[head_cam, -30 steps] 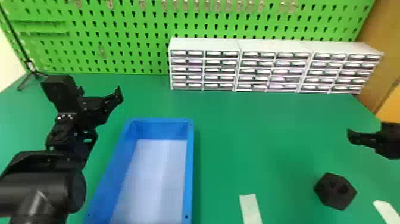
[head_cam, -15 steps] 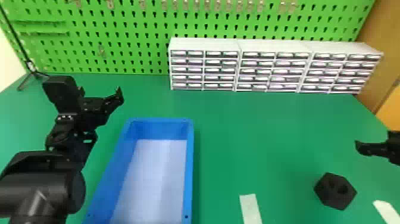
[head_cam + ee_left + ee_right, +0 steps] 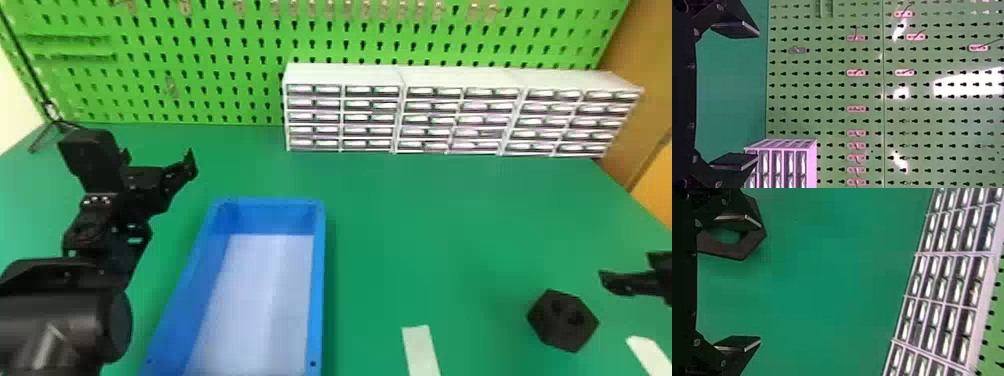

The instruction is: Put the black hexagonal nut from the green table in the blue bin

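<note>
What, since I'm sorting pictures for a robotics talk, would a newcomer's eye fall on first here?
Probably the bright green pegboard across the back, with the white drawer cabinets lined up in front of it toward the right. Next might come the long blue bin, left of centre on the green table. The black hexagonal nut also stands out, dark against the tabletop on the right, near the right gripper.

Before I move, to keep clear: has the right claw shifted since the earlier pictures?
Yes: in the head view, the right claw has moved down the picture, away from the white drawers and closer to the black hexagonal nut.
</note>
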Robot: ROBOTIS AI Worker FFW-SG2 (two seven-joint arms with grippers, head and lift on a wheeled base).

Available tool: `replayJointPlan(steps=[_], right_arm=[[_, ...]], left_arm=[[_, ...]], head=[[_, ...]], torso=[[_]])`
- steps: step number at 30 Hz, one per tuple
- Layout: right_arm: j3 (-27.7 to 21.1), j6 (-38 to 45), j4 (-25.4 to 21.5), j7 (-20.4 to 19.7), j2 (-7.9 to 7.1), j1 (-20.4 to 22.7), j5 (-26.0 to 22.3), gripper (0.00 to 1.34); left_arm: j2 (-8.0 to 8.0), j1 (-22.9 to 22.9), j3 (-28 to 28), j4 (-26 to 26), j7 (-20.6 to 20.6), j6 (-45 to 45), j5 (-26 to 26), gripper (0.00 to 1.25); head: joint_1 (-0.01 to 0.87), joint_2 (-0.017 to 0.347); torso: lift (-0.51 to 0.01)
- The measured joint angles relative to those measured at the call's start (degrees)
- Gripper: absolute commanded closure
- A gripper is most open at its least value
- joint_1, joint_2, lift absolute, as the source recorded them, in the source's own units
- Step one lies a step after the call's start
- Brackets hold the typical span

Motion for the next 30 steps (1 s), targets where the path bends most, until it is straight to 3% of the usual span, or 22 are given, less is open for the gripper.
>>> replayJointPlan(steps=[21,30], right_arm=[[4.10,-1.72,2.17,19.30,-3.24,1.80,16.76,0.26],[5.20,-2.74,4.27,25.42,-4.02,1.51,22.68,0.26]], left_arm=[[1.27,0.04,1.03,-0.62,-0.20,0.65,-0.42,0.17],[1.53,0.03,1.07,-0.65,-0.20,0.73,-0.28,0.17]], head=[[0.683,0.028],[0.683,0.028]], torso=[[-0.096],[-0.096]])
